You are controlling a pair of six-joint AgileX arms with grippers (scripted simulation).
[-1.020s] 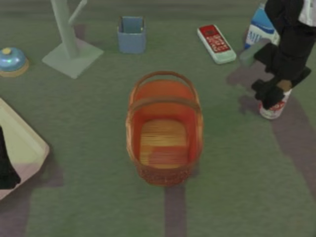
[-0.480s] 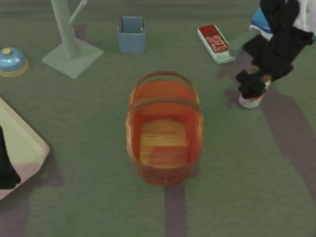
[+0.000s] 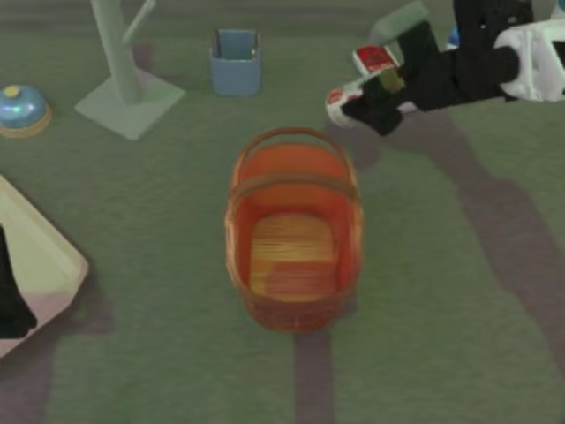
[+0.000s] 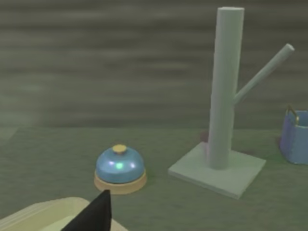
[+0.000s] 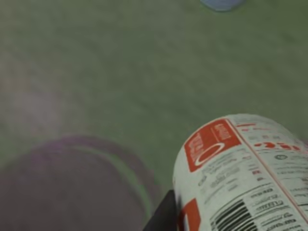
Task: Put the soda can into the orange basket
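Soda can [image 3: 340, 99], small, white and cylindrical with a red logo, sits clamped in my right gripper [image 3: 366, 102], lifted off the table and tipped sideways, above and to the right of the oval orange woven basket [image 3: 294, 231]. Half a second ago the can hung farther right, beside the basket; a second ago it stood on the table. My right arm now crosses over the red and white phone-like handset [image 3: 374, 58], hiding most of it. In the right wrist view the can [image 5: 245, 173] fills the corner, barcode showing, its far end cut off. My left gripper [image 3: 11, 296] is parked left of the basket over a cream tray [image 3: 40, 256]; only one dark fingertip [image 4: 96, 215] shows, so I cannot tell its opening.
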